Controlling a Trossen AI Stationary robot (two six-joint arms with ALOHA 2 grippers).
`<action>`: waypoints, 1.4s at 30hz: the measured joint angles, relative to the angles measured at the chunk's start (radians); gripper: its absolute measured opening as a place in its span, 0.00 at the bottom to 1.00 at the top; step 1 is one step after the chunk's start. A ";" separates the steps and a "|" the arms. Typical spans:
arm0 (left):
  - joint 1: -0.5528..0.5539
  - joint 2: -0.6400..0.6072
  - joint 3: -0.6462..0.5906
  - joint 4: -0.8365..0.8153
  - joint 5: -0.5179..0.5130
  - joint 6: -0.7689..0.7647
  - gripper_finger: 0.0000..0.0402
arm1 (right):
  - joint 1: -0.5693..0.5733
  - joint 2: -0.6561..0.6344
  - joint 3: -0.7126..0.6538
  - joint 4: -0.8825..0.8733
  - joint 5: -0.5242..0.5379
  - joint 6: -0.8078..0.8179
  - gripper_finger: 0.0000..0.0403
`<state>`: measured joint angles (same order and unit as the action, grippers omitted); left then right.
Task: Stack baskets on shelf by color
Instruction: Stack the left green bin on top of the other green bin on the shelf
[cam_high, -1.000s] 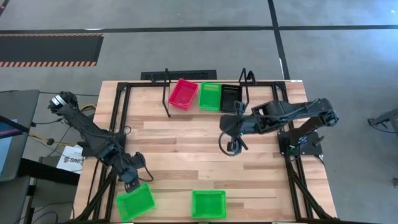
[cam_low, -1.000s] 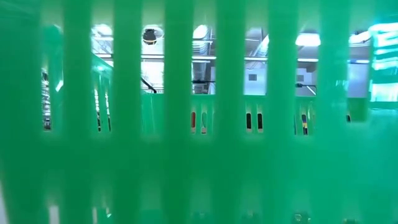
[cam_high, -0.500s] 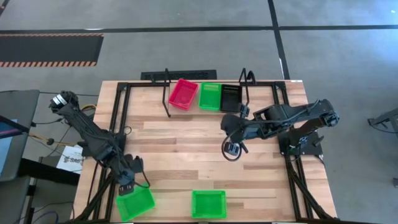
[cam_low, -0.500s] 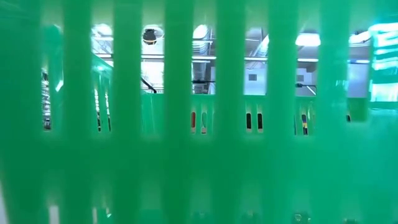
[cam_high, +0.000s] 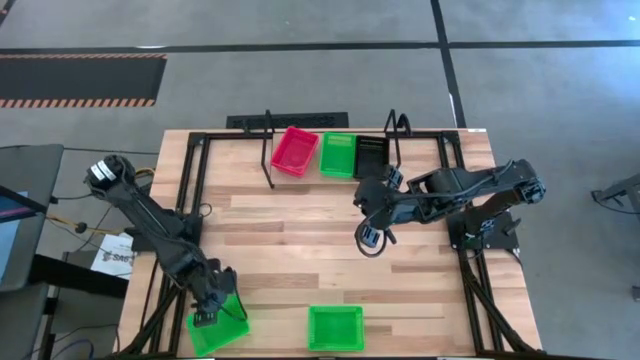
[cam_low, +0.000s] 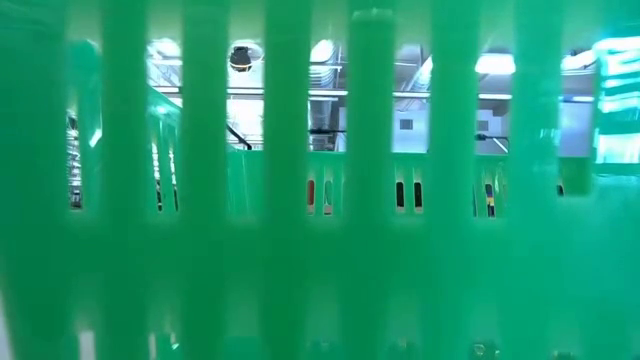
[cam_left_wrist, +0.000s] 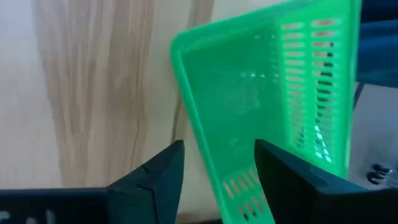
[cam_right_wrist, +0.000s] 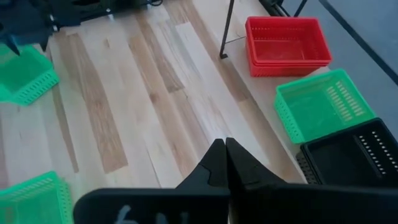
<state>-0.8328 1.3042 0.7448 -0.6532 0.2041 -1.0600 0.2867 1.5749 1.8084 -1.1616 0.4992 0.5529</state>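
Observation:
On the shelf (cam_high: 268, 160) at the back stand a red-pink basket stack (cam_high: 295, 150), a green basket (cam_high: 338, 155) and a black basket (cam_high: 371, 157). Two more green baskets lie at the table's front, one at the front left (cam_high: 222, 330) and one at the front middle (cam_high: 335, 327). My left gripper (cam_high: 205, 318) is open, and its fingers (cam_left_wrist: 155, 180) straddle the rim of the front-left green basket (cam_left_wrist: 249, 106). My right gripper (cam_high: 371, 238) is shut and empty above the table's middle, in front of the shelf; its own view (cam_right_wrist: 224, 158) shows the fingers closed together.
A green basket wall (cam_low: 320, 250) fills the low view, and only strips of the room show through its slots. Black frame rails (cam_high: 195, 170) run along the table's sides. The right wrist view shows the red stack (cam_right_wrist: 286, 43), the green basket (cam_right_wrist: 323, 106) and the black basket (cam_right_wrist: 354, 155).
My left gripper has moved toward the table's front, down onto the front-left green basket's rim. My right gripper has shifted only slightly. The baskets have not moved.

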 joint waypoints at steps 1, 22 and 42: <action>0.000 0.020 0.000 0.013 -0.001 0.002 0.45 | 0.000 0.000 0.000 0.001 0.000 0.000 0.00; 0.309 0.258 0.060 0.030 -0.061 0.237 0.01 | 0.076 0.017 0.001 -0.022 0.060 0.098 0.00; 0.750 0.267 0.142 0.344 -0.310 0.157 0.00 | 0.175 0.342 0.000 -0.175 0.131 0.586 0.00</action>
<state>-0.0824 1.5711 0.8864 -0.3094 -0.1057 -0.9028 0.4616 1.9165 1.8088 -1.3366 0.6302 1.1394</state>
